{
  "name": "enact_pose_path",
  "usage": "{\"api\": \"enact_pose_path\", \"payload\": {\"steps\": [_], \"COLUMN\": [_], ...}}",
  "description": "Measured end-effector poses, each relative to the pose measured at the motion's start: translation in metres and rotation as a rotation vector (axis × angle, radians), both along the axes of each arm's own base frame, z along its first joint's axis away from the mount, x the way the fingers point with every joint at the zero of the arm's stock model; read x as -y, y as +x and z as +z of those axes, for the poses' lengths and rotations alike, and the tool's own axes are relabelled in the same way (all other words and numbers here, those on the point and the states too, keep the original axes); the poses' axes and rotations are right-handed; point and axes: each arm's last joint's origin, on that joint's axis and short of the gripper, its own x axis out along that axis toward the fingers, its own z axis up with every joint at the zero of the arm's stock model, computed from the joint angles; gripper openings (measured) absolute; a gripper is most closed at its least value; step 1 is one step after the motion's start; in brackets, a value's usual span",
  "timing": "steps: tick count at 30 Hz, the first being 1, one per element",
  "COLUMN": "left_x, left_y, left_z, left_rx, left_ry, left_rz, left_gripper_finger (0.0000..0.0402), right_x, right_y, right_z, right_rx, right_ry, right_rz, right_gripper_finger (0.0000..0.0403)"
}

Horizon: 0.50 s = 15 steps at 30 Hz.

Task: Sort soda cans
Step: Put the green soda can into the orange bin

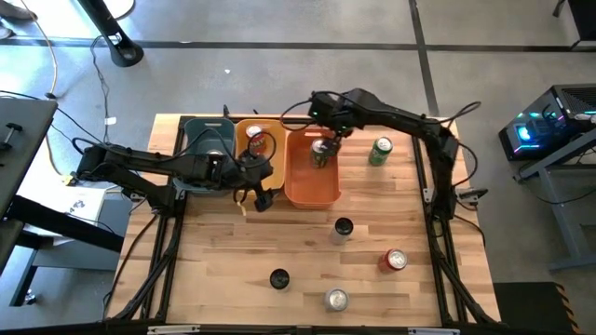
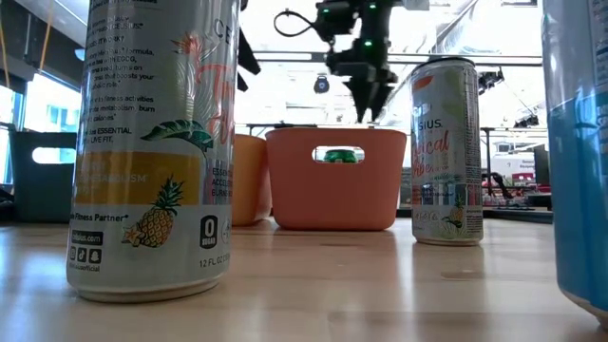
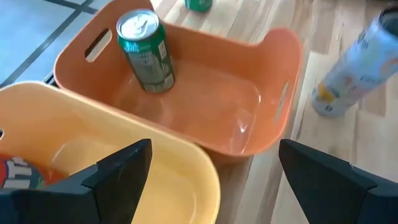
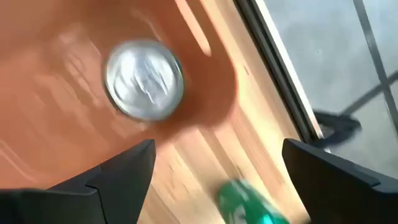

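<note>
A green soda can [image 1: 320,154] stands upright on the floor of the orange bin [image 1: 300,191], near its far wall [image 3: 146,53]. My right gripper [image 1: 331,138] hangs open straight above it, clear of the can's silvery top [image 4: 144,79], and also shows above the bin in the low view [image 2: 366,95]. A second green can [image 1: 380,151] stands on the table to the bin's right. My left gripper [image 1: 256,197] waits open at the near side of the yellow bin [image 1: 270,141], holding nothing [image 3: 214,162]. A red can [image 3: 18,174] lies in the yellow bin.
A dark teal bin [image 1: 191,140] stands left of the yellow one. On the open near half of the table stand a silver can [image 1: 343,230], a red can [image 1: 396,261], a black can [image 1: 278,278] and another silver can [image 1: 336,300].
</note>
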Motion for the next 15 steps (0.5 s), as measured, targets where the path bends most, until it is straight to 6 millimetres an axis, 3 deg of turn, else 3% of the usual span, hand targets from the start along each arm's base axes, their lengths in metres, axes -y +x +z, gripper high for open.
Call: {"api": "enact_pose_path", "payload": {"steps": [3,9,15], "left_x": [0.0,0.0,-0.004], "left_y": [-0.001,0.0,0.001], "left_z": [-0.002,0.0,0.001], "left_rx": [-0.023,-0.01,0.01], "left_ry": [0.007,0.022,0.016], "left_rz": [-0.007,-0.026,-0.01], "left_gripper_finger": [0.0344,0.0344,0.0344], "right_x": [0.0,0.0,0.004], "right_y": [-0.027,-0.1,-0.14], "right_z": [-0.003,-0.01,-0.04], "right_rx": [-0.021,0.061,0.146], "right_ry": [0.008,-0.001,0.024], "right_rz": [-0.043,-0.275,-0.492], "right_gripper_finger": [0.0344,0.0345,0.0345]}}
